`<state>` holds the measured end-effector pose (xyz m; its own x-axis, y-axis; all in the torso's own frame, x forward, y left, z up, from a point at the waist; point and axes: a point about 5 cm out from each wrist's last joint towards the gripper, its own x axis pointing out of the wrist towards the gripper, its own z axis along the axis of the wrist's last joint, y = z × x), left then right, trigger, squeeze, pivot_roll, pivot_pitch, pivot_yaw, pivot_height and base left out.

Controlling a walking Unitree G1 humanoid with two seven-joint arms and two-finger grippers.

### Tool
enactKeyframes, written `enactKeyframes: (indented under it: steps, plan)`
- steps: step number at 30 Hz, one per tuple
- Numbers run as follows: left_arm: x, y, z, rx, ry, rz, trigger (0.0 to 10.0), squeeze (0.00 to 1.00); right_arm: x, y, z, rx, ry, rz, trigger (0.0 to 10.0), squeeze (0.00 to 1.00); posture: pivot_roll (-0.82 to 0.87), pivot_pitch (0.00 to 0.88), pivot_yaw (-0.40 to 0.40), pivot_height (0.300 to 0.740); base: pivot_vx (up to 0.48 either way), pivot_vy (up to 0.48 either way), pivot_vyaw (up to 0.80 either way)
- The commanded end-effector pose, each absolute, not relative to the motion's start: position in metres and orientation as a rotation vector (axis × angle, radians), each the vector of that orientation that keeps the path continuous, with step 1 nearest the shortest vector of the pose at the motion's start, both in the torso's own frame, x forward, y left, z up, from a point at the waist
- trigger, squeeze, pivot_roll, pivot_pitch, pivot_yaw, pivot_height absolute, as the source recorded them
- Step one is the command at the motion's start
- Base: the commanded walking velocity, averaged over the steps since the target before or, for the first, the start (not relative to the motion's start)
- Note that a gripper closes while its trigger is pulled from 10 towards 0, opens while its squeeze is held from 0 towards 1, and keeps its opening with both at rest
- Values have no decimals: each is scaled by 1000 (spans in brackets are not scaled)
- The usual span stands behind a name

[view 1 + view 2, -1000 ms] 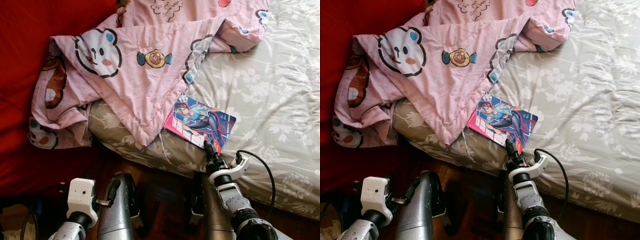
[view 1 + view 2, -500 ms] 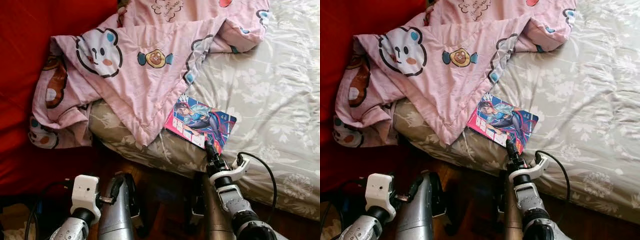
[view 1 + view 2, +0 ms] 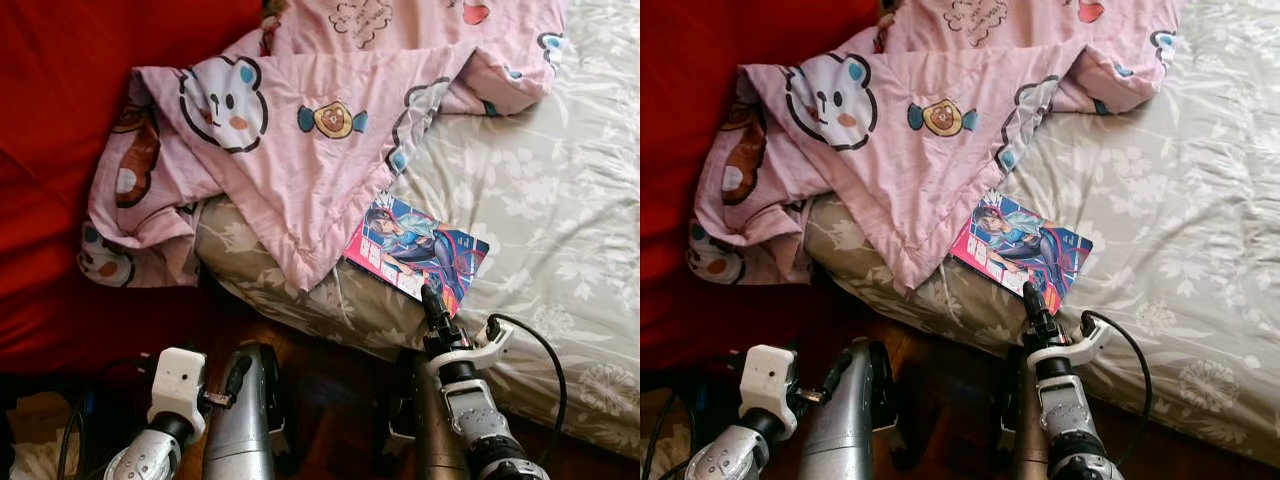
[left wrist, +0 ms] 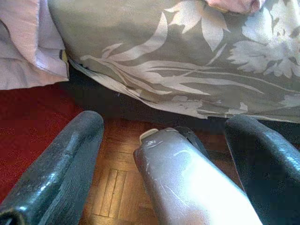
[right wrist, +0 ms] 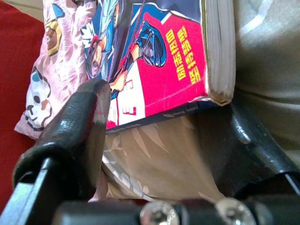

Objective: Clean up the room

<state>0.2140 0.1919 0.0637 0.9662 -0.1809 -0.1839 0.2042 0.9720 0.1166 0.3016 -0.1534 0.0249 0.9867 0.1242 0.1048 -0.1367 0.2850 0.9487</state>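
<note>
Comic book (image 3: 416, 251) lying flat near the edge of the bed (image 3: 560, 200), one corner tucked just under the pink cartoon blanket (image 3: 300, 140). Right gripper (image 3: 433, 302) up at the book's near edge, fingers (image 5: 77, 126) apart on either side of it, touching but not clamped yet. Left gripper (image 4: 164, 154) hanging low over the wooden floor (image 4: 112, 187) beside the bed, fingers spread wide, holding nothing.

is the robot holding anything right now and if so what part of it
Nothing is gripped yet. The right gripper is open, its fingers straddling the near corner of the comic book. The left gripper is open.
</note>
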Motion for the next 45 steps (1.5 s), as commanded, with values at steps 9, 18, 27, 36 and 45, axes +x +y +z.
enactKeyframes:
  steps: [9,18,27,36,45]
  plan:
    - [204,192,48,166,220,-214,10000,0,295,-146,15,1329,18,127,10000,0,115,358,58,563,0,0,0]
    - [205,191,51,174,204,-217,10000,0,299,-149,20,1344,-22,132,10000,0,113,348,58,563,0,0,0]
    - [204,191,51,179,203,-217,10000,0,302,-150,25,1344,-49,144,10000,0,108,340,58,563,0,0,0]
    - [207,197,38,179,226,-211,10000,0,303,-159,22,1325,-29,57,10000,0,110,335,57,563,0,0,0]
    - [207,197,34,176,236,-212,10000,0,307,-164,24,1317,-26,36,0,0,109,334,56,563,0,0,0]
